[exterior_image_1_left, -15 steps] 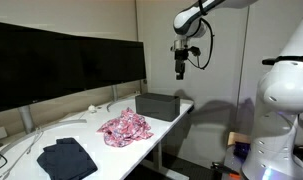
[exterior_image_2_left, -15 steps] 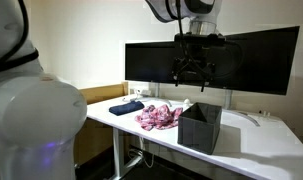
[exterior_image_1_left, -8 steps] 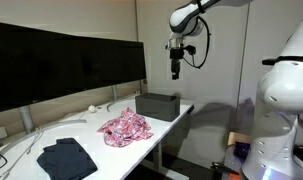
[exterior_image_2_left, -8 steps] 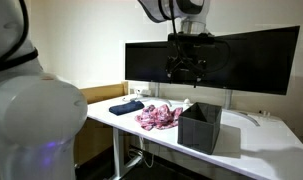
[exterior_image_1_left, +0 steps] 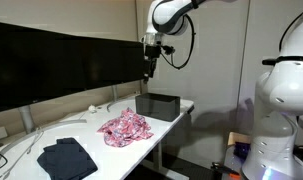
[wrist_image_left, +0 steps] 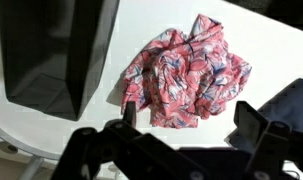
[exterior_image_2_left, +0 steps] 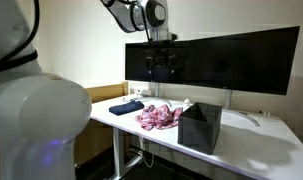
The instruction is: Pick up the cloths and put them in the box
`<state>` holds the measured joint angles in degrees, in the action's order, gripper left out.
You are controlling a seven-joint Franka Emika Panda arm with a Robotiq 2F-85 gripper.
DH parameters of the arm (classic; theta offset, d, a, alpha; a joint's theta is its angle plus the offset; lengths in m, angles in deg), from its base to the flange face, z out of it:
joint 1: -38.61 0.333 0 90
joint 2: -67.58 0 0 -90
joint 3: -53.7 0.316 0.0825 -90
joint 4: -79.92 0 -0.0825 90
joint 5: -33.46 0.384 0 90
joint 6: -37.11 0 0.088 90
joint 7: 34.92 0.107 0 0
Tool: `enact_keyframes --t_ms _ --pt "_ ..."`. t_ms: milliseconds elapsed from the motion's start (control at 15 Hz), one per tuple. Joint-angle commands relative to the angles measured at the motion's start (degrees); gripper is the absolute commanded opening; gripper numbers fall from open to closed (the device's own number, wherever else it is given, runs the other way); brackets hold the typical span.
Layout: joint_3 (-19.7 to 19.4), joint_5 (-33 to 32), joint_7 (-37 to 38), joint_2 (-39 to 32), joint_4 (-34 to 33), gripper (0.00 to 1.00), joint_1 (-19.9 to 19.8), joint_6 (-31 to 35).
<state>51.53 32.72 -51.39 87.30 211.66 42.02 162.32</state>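
Observation:
The pink-red floral cloth (exterior_image_1_left: 124, 127) (exterior_image_2_left: 159, 116) (wrist_image_left: 186, 72) lies crumpled on the white table, between the box and the dark navy cloth (exterior_image_1_left: 67, 157) (exterior_image_2_left: 126, 107) (wrist_image_left: 288, 103). The dark open-topped box (exterior_image_1_left: 157, 105) (exterior_image_2_left: 200, 128) (wrist_image_left: 53, 52) stands near the table's end. My gripper (exterior_image_1_left: 148, 72) (exterior_image_2_left: 161, 70) (wrist_image_left: 189, 122) hangs high above the table, open and empty, with the floral cloth showing between its fingers in the wrist view.
Large black monitors (exterior_image_1_left: 61, 65) (exterior_image_2_left: 231, 60) line the back of the table (exterior_image_1_left: 91, 135). Thin white cables (exterior_image_1_left: 86, 112) run along the table near them. A white robot body (exterior_image_1_left: 281, 100) stands off the table's long front side.
The arm has shifted a little toward the monitors and now hangs above the floral cloth. The jaws stayed open. Cloths and box have not moved.

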Motion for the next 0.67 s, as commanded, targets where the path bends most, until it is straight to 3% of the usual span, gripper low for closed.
enact_keyframes --t_ms 0,467,600 --pt "3.4 -0.2 7.2 -4.4 0.5 1.0 0.7 9.2" --pt "4.5 0.0 6.7 -6.6 -0.2 1.0 1.3 9.6" --pt "4.9 -0.3 8.0 -5.3 2.7 1.0 1.4 16.9"
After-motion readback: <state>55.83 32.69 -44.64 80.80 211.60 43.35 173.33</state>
